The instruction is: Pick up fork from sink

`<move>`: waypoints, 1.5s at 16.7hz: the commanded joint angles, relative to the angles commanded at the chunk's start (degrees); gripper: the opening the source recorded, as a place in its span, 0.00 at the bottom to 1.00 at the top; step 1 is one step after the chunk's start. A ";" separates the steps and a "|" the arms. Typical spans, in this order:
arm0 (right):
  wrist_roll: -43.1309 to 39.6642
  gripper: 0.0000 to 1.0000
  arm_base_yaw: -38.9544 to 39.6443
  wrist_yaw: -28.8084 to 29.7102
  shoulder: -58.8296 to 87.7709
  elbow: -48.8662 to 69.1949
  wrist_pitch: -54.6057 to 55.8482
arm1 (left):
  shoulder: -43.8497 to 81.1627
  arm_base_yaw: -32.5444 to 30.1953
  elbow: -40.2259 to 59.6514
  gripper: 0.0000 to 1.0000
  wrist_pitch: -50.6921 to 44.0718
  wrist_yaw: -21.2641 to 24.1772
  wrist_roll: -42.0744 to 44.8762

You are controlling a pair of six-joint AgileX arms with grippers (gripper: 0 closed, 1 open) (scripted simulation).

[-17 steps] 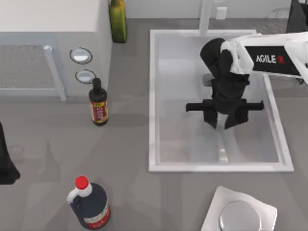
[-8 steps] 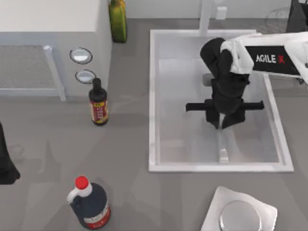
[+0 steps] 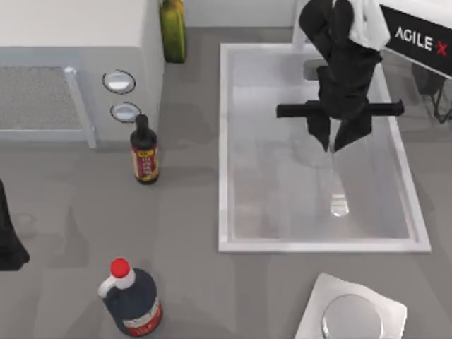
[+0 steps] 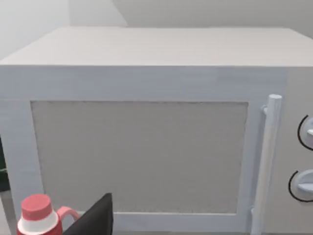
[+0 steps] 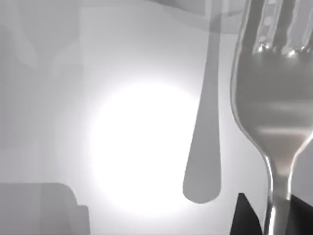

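Note:
The fork (image 3: 335, 185) hangs tilted above the floor of the white sink (image 3: 224, 141), and its shadow falls on the pale basin. My right gripper (image 3: 330, 144) is over the back half of the sink and is shut on the fork's handle. In the right wrist view the fork (image 5: 272, 103) is close up, tines pointing away from the dark fingers (image 5: 243, 217), with its shadow (image 5: 204, 147) on the basin floor. My left arm (image 3: 8, 236) is parked at the table's left edge.
A white microwave-like box (image 3: 70, 63) stands at the back left, with a green bottle (image 3: 172, 30) beside it. A small dark sauce bottle (image 3: 145, 150) and a red-capped dark jug (image 3: 131, 302) stand left of the sink. A white dish (image 3: 351, 312) lies in front of the sink.
My right gripper closed on the fork, then rose and moved toward the back of the sink. The fork has come up off the basin floor with it.

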 joint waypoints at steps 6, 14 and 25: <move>-0.14 0.00 -0.11 -0.04 -3.28 4.87 -6.85 | 0.00 0.00 0.00 1.00 0.00 0.00 0.00; -6.94 0.00 -6.88 -0.41 -12.86 -4.73 -7.59 | 0.00 0.00 0.00 1.00 0.00 0.00 0.00; -24.55 0.00 -24.44 -1.28 -39.37 -30.05 -10.43 | 0.00 0.00 0.00 1.00 0.00 0.00 0.00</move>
